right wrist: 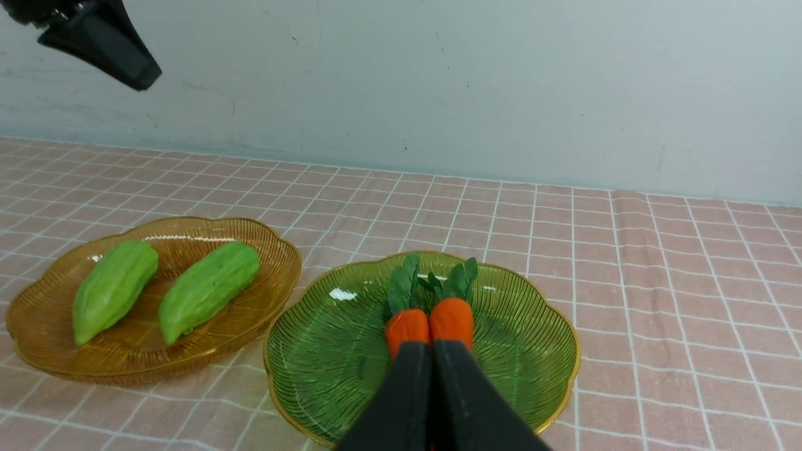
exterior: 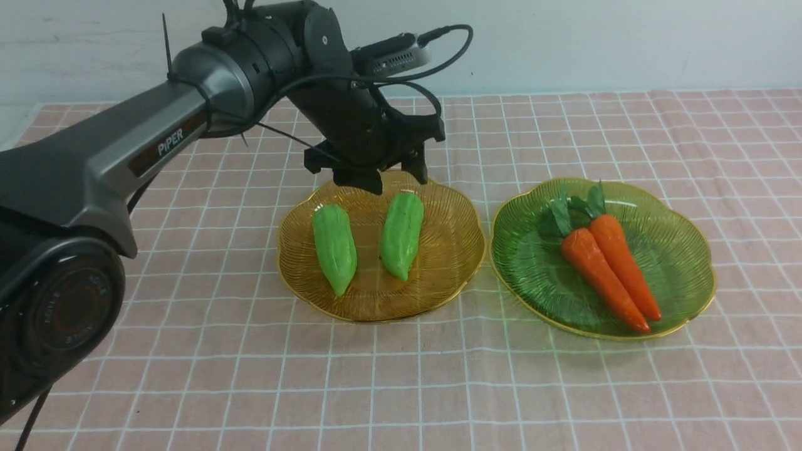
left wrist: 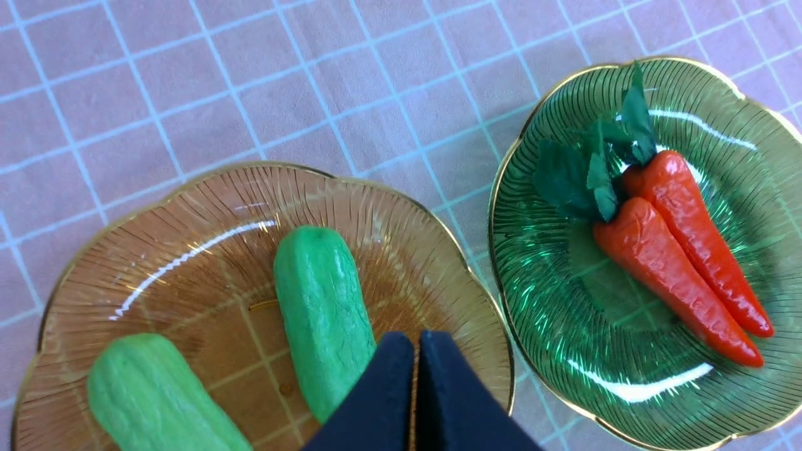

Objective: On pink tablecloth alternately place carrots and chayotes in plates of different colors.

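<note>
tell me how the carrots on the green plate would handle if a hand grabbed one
The carrots look glossy, so probably slippery in a pinch. Tapered and round, one would likely roll if pushed. They lie touching, so lifting one may nudge the other.

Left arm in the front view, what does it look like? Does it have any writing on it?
The left arm is a smooth grey tube with chunky rounded black joints. White letters on it spell PiPER. Thin black cables loop around its wrist, and a small grey camera sits on top. Its jaws are flat black wedges.
</note>
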You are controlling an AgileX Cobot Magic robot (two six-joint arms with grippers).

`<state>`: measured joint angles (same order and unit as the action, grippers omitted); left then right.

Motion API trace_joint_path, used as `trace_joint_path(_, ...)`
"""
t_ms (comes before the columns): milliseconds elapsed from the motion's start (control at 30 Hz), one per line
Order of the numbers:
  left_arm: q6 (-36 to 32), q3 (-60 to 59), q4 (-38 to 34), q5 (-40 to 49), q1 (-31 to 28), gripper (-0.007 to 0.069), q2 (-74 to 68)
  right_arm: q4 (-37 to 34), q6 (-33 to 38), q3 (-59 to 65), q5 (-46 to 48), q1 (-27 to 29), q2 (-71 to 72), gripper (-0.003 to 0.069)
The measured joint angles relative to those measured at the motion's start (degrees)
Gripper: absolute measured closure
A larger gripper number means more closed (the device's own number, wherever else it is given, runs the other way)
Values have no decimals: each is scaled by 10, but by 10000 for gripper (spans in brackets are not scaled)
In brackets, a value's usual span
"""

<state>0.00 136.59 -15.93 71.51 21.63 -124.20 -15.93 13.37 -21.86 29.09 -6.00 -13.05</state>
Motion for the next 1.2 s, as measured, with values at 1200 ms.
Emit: trace_joint_path(1200,0,-848,131,-195,17,628,744,71,-1,232,-58,13,136,674)
